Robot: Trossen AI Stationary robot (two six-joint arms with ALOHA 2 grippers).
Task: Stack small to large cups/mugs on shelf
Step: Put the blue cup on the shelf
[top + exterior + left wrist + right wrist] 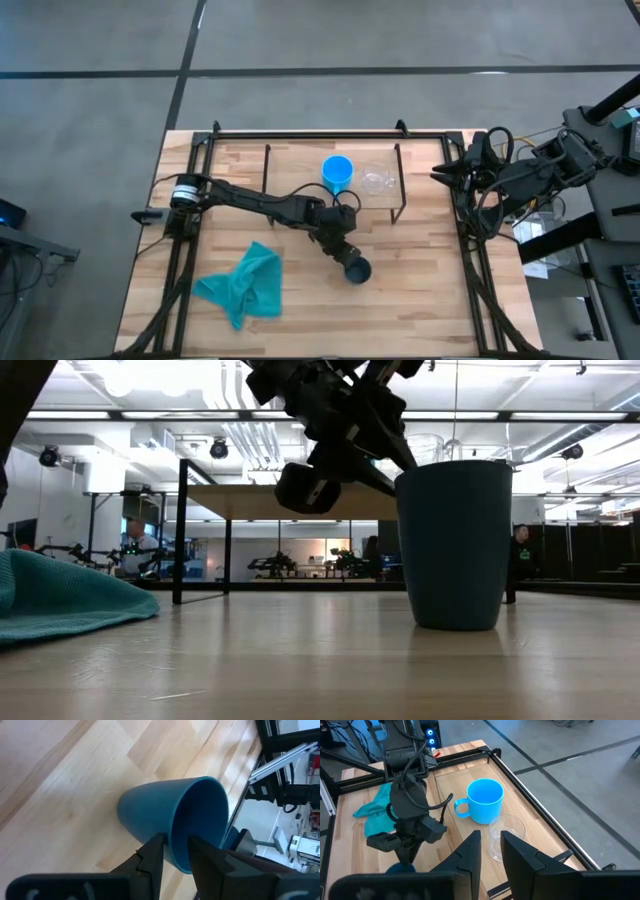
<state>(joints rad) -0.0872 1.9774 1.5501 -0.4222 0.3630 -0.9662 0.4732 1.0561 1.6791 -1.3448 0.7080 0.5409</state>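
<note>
left gripper jaws astride dark cup rim on bench | blue mug, glass already shelved | next: lifting it to shelf | right gripper parked, jaws apart

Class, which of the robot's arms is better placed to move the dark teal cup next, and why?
Left: the left gripper has its fingers astride the rim of the dark teal cup, while the right gripper waits at the table's edge.

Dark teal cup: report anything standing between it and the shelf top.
Nothing on the table blocks the dark teal cup at the left gripper. The bright blue handled mug and clear glass cup fill the wood-topped shelf's middle and right-arm side.
</note>
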